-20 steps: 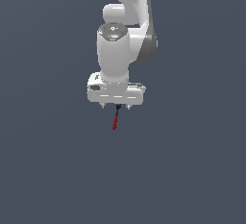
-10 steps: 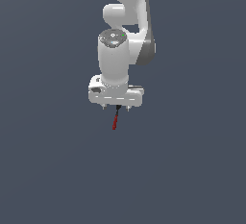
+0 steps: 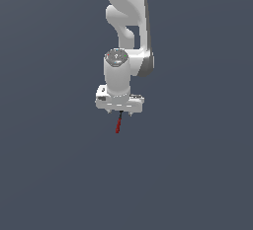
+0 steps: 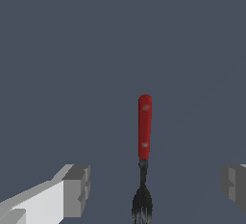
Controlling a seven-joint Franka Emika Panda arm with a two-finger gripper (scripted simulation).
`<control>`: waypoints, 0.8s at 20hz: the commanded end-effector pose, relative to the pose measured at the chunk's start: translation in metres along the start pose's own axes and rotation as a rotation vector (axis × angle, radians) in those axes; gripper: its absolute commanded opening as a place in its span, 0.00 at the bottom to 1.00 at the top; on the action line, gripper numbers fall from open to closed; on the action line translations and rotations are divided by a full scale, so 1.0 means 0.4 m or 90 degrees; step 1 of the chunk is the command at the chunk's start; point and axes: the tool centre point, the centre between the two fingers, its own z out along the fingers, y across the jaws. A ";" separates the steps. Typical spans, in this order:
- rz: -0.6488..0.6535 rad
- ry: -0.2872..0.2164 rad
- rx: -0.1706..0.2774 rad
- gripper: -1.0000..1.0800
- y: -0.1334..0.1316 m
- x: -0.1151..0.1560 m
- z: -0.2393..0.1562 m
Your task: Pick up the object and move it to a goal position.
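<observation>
Below end effector [image 3: 121, 113], fork [image 4: 144, 143], fingers [image 4: 76, 191] apart

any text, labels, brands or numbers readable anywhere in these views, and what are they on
None: no text shows in either view.
The fork has a plain red handle and black tines, no marking.
The gripper and the white arm carry no readable label.

No readable txt, labels, brands or nos. anywhere in either view.
</observation>
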 end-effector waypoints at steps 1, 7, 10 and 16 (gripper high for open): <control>0.007 -0.004 0.001 0.96 0.006 -0.031 0.045; 0.020 -0.011 0.001 0.96 0.016 -0.085 0.113; 0.023 -0.012 0.001 0.96 0.019 -0.099 0.129; 0.023 -0.013 0.001 0.96 0.020 -0.102 0.134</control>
